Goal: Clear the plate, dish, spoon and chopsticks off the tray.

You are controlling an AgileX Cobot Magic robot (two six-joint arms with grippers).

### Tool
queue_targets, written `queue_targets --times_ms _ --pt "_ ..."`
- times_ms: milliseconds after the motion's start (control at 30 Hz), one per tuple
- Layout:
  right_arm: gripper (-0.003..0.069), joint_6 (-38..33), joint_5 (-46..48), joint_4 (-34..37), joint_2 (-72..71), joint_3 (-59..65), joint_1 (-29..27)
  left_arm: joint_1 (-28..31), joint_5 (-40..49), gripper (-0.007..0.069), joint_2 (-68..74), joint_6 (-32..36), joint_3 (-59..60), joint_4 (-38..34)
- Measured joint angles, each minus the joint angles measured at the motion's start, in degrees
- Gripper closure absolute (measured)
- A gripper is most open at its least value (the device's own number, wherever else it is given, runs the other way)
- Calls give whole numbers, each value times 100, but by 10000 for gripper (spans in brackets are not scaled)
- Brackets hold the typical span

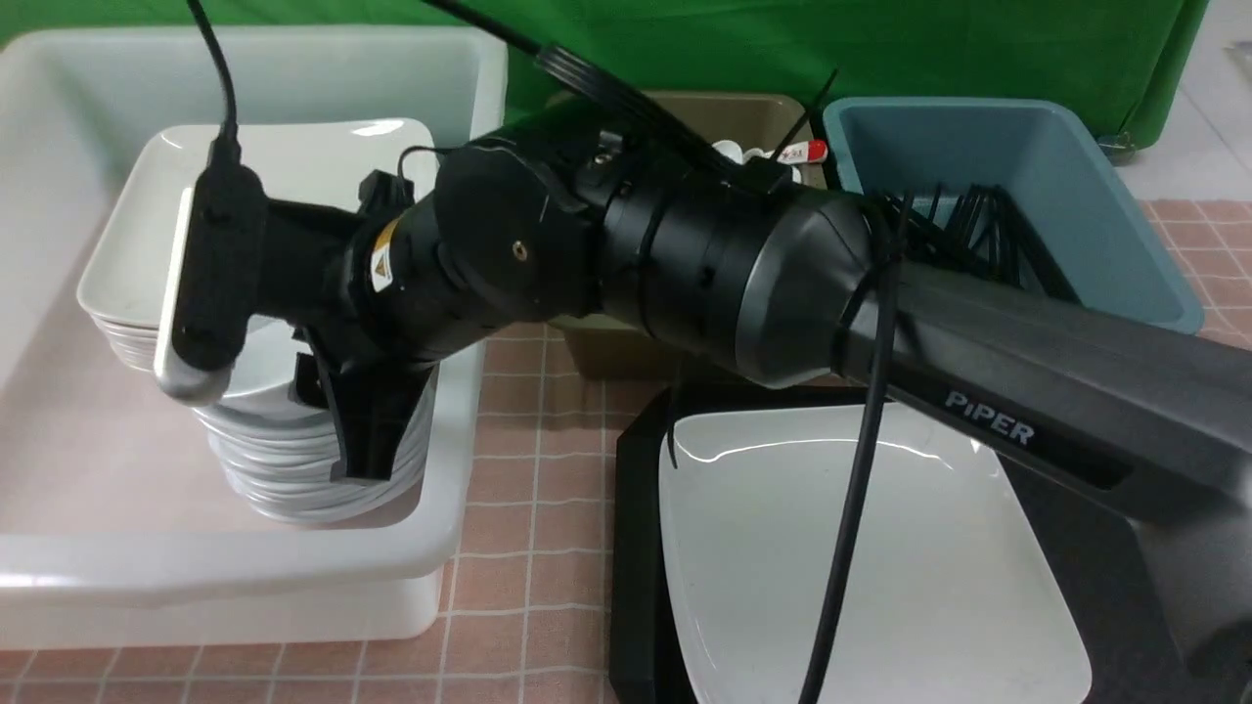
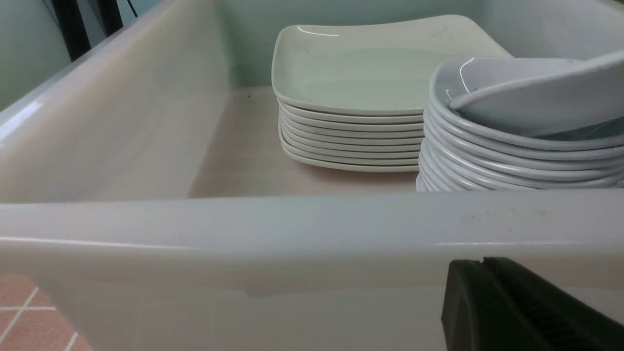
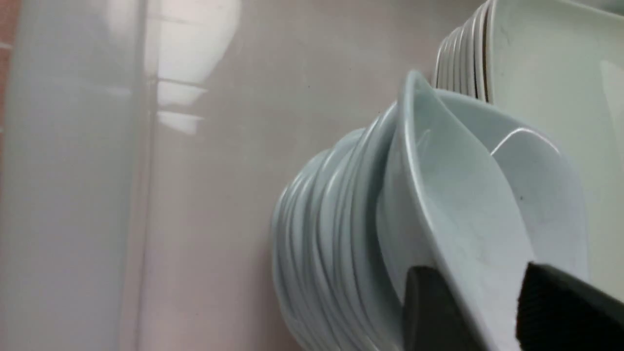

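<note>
While the left claw (image 2: 482, 267) sits shut outside the white tub (image 1: 245, 577) at frame left, the right claw (image 3: 480, 280) stands parted around the tilted dish (image 3: 463, 209) atop the stack of small dishes (image 3: 321, 234); the plate (image 1: 939, 567) lies on the tray (image 1: 636, 508) at lower right, to the right of that claw and beneath its forearm, likely the next pickup.

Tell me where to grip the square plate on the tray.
Grip the square plate by the raised rim along its left edge, left claw coming down from above, one finger inside the lip, one outside. It lies flat on the tray, so probably only that upturned lip gives purchase.
</note>
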Motion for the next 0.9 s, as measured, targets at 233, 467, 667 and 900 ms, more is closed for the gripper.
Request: queue_targets --times_ms 233,467,667,900 --pt "223 436 420 -151 -378 -65 0 0 0 601 0 0 0 20" --pt "319 1772 2584 -301 -1907 -88 -6 0 0 601 0 0 0 20" --pt "628 2464 3431 -728 -3086 229 -666 0 -5 601 0 0 0 32" --pt "629 2962 3419 -99 -4639 2495 -3035 0 -5 601 0 -23 0 -184"
